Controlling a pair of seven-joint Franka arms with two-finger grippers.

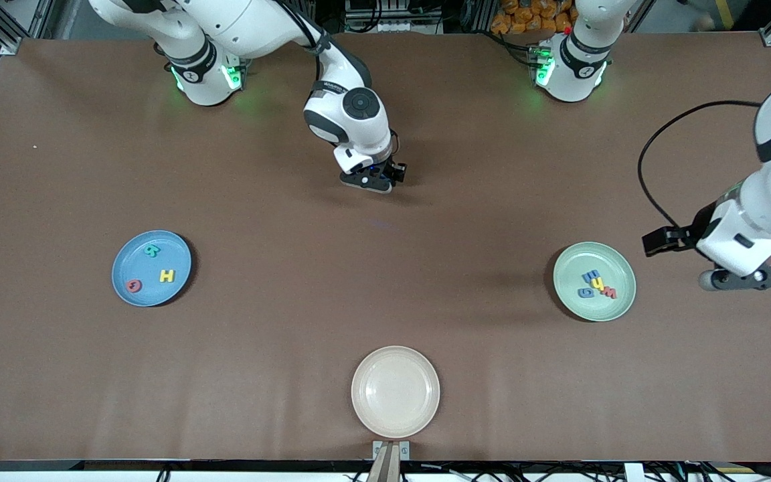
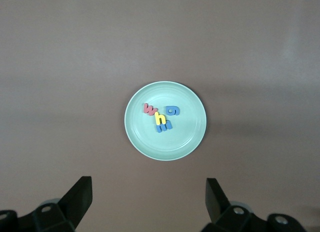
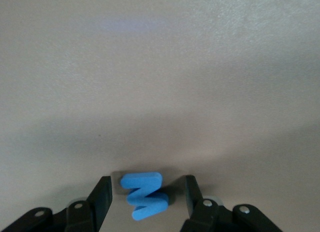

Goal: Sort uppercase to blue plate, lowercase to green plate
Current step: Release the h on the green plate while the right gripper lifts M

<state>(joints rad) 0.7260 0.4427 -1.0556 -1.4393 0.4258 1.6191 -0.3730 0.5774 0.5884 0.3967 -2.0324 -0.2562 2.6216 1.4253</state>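
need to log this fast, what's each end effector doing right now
Left end effector: open, empty, over the table beside the green plate.
Right end effector: closing on the blue W, over bare table mid-table.

blue plate [image 1: 121, 278]: holds three foam letters, a yellow H [image 1: 167, 275], a teal-green R [image 1: 151, 251] and a red Q [image 1: 133, 286].
green plate [image 2: 192, 137]: holds a red w [image 2: 149, 110], a yellow h [image 2: 161, 119], a blue g [image 2: 173, 110] and a blue e [image 2: 164, 126], all close together.
right gripper [image 3: 145, 197]: a blue W [image 3: 144, 195] sits between its fingers.
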